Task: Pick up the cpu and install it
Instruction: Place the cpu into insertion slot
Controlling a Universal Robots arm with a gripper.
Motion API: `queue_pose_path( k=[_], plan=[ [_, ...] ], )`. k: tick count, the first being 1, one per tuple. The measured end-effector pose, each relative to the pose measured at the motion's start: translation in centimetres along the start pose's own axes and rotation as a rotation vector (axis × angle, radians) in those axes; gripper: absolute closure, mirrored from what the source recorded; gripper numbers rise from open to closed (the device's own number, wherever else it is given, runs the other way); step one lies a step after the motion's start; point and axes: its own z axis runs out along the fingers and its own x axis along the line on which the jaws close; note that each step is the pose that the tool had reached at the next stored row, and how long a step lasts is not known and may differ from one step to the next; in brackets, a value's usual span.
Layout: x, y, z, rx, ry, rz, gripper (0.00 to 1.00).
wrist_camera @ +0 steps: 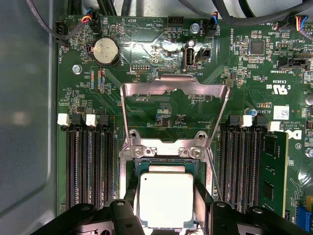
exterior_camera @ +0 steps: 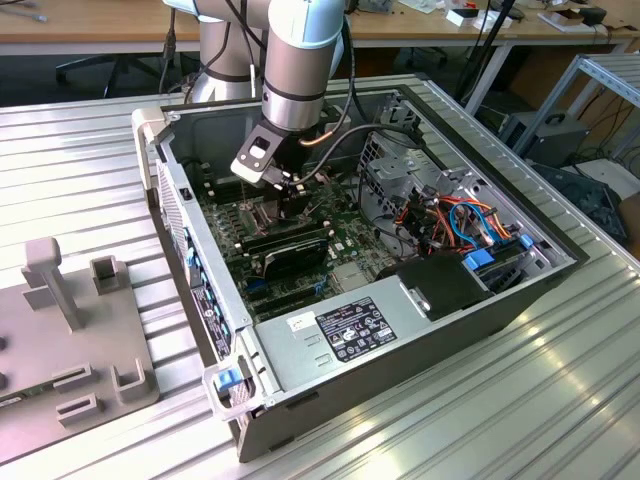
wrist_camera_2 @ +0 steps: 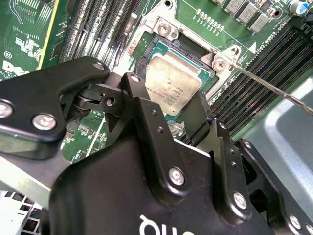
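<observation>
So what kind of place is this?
Probably a robot lab or workshop: a robot arm reaches into an open computer on a metal table, with long desks behind.

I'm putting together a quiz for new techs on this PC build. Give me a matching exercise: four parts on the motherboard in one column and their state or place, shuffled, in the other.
Parts:
1 cpu
2 hinged plate
3 coin battery
4 memory stick

States:
a swung open, off the socket
b seated in a slot
c in the gripper, over the socket
d round and silver, set in the board

Pairs: 1-c, 2-a, 3-d, 4-b
</observation>
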Motion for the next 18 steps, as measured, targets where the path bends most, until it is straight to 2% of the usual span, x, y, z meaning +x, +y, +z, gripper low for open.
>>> queue_pose_path(
  k=[18],
  plan=[
    [0.01, 0.08, 0.0, 0.0001, 0.0, 0.006, 0.45]
  ],
)
